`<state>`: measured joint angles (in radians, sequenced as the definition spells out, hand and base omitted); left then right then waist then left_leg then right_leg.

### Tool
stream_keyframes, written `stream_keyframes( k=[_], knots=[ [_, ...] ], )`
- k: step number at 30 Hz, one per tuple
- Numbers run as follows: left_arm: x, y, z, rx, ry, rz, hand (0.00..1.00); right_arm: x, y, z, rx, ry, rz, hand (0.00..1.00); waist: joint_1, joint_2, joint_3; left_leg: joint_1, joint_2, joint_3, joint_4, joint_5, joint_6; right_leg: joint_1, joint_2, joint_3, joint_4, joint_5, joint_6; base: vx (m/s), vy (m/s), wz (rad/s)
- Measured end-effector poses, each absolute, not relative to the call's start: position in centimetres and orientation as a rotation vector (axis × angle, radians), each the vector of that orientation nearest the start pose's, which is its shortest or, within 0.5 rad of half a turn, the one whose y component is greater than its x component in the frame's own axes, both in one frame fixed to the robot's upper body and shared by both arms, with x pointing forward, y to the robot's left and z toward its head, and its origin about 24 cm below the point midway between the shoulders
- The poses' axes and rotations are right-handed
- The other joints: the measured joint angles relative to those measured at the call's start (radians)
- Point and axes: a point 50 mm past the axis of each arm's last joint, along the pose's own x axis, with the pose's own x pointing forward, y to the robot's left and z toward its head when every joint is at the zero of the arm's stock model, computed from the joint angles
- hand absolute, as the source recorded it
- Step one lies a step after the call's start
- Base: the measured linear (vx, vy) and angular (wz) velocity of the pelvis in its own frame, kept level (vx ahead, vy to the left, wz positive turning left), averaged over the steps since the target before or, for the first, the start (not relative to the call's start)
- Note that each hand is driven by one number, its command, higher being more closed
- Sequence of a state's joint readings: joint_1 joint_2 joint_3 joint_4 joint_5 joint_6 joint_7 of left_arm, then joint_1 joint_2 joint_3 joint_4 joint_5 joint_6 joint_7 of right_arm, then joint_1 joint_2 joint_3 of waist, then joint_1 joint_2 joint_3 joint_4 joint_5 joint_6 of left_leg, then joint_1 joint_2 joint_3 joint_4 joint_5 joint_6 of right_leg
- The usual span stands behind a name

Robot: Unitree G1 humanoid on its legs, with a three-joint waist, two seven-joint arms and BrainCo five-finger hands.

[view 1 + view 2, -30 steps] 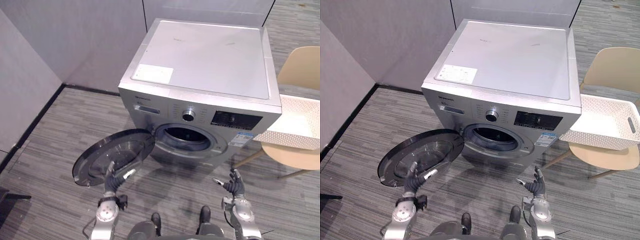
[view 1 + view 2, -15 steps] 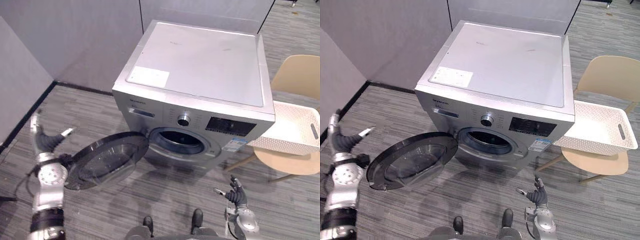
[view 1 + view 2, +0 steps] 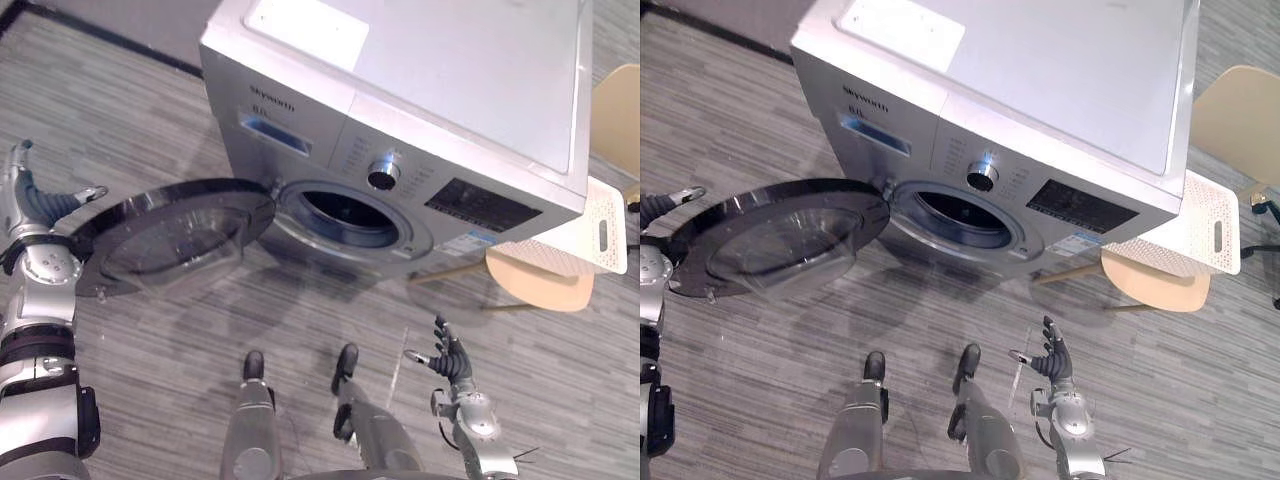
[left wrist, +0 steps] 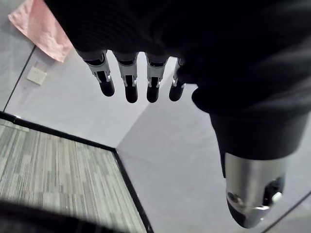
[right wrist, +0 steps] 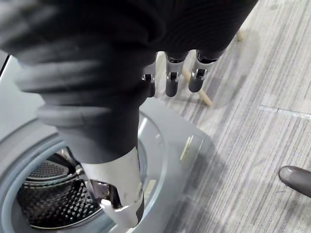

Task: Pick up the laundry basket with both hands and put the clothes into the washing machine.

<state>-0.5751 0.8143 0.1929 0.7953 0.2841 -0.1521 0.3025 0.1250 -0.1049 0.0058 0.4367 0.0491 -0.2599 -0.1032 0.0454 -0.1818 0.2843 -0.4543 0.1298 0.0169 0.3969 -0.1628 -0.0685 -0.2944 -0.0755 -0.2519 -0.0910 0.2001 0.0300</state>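
Washing machine (image 3: 450, 90) on the floor (image 3: 180, 340), its round door (image 3: 170, 235) standing open to the left. The white laundry basket (image 3: 590, 235) rests on a beige chair (image 3: 540, 285) just beside the machine's right side. Left hand (image 3: 32, 205), fingers straight and empty, is near the door's outer rim. Right hand (image 3: 453, 363), fingers spread and empty, hangs before the machine.

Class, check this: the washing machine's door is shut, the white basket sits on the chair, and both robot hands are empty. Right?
No. The door stands open, swung toward the robot's left, as the left eye view shows. The basket does sit on the chair, and the left hand and right hand are empty.
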Motion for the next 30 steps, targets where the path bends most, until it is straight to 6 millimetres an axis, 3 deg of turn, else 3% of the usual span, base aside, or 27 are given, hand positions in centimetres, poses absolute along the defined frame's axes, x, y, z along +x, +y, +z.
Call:
stream_keyframes(
  k=[3,7,11,13,15,17,20,21,23,27,29,30],
  knots=[
    [31.4,38.6,18.0,0.83,-0.106,0.71,0.0,20.5,-18.7,-5.0,-0.046,0.264,-0.156,0.0,0.007,-0.006,0.019,-0.042,0.03,0.002,0.039,-0.013,-0.009,-0.027,0.023,0.009,-0.001,0.008,-0.012,-0.11,-0.04,-0.18],
    [31.5,38.4,16.0,0.781,-0.041,0.679,0.0,20.6,-19.1,-4.8,-0.033,0.257,-0.173,0.0,0.025,-0.003,0.027,-0.035,0.047,0.02,0.034,-0.011,-0.022,-0.041,0.041,0.038,-0.002,0.007,-0.02,-0.03,-0.05,-0.24],
    [30.4,37.9,12.9,0.731,0.005,0.651,0.0,21.0,-19.4,-4.9,-0.011,0.262,-0.195,0.0,0.028,-0.001,0.027,0.017,0.041,0.04,-0.019,0.01,-0.03,-0.022,0.034,0.046,-0.002,0.008,-0.017,0.03,-0.02,-0.03],
    [29.6,36.5,10.2,0.655,0.028,0.622,0.0,20.8,-20.2,-5.2,-0.01,0.276,-0.229,0.0,0.029,0.015,0.02,0.06,0.03,0.044,-0.05,0.016,-0.027,0.006,0.023,0.049,-0.002,0.001,-0.008,0.05,0.033,0.05],
    [28.5,34.4,6.7,0.54,0.061,0.578,0.0,20.5,-21.0,-5.3,-0.01,0.286,-0.267,0.0,0.026,0.043,0.004,0.095,0.008,0.049,-0.086,0.027,-0.016,0.025,0.003,0.048,-0.001,-0.007,0.003,0.05,0.055,0.13],
    [26.9,30.3,1.7,0.365,0.14,0.49,0.0,20.1,-21.9,-5.8,-0.013,0.318,-0.312,0.0,0.024,0.092,-0.026,0.144,-0.021,0.065,-0.137,0.038,0.0,0.049,-0.019,0.051,0.001,-0.016,0.023,0.07,0.084,0.09],
    [24.7,24.6,-3.4,0.219,0.279,0.309,0.0,19.5,-21.9,-6.6,-0.039,0.373,-0.326,0.0,0.018,0.136,-0.062,0.206,-0.046,0.079,-0.191,0.047,0.009,0.078,-0.047,0.064,0.001,-0.026,0.047,0.06,0.084,-0.01],
    [24.4,23.3,-4.1,0.191,0.298,0.267,0.0,19.3,-21.9,-6.9,-0.047,0.387,-0.325,0.0,0.014,0.141,-0.067,0.214,-0.049,0.082,-0.195,0.047,0.009,0.084,-0.05,0.065,0.001,-0.027,0.05,0.05,0.092,-0.01],
    [24.0,18.8,-5.0,0.087,0.314,0.133,0.0,18.7,-21.5,-7.4,-0.031,0.415,-0.353,0.0,-0.006,0.142,-0.078,0.245,-0.062,0.097,-0.218,0.05,0.012,0.101,-0.058,0.069,0.002,-0.03,0.055,0.03,0.086,0.03],
    [24.4,15.4,-5.1,-0.045,0.345,0.097,0.0,18.4,-21.3,-7.6,-0.039,0.429,-0.363,0.0,-0.047,0.141,-0.081,0.282,-0.068,0.152,-0.246,0.066,0.011,0.095,-0.064,0.123,0.006,-0.023,0.067,-0.02,0.04,-0.32],
    [25.2,12.8,-4.7,-0.161,0.364,0.121,0.0,17.8,-22.0,-7.8,-0.082,0.456,-0.381,0.0,-0.091,0.146,-0.084,0.303,-0.07,0.2,-0.254,0.052,0.024,0.084,-0.069,0.181,0.008,-0.032,0.087,-0.05,0.016,-0.61],
    [25.6,12.1,-4.3,-0.195,0.362,0.119,0.0,17.6,-22.3,-7.9,-0.091,0.461,-0.389,0.0,-0.1,0.146,-0.084,0.307,-0.074,0.211,-0.26,0.052,0.024,0.078,-0.07,0.195,0.007,-0.033,0.088,-0.04,0.026,-0.47]
  ],
)
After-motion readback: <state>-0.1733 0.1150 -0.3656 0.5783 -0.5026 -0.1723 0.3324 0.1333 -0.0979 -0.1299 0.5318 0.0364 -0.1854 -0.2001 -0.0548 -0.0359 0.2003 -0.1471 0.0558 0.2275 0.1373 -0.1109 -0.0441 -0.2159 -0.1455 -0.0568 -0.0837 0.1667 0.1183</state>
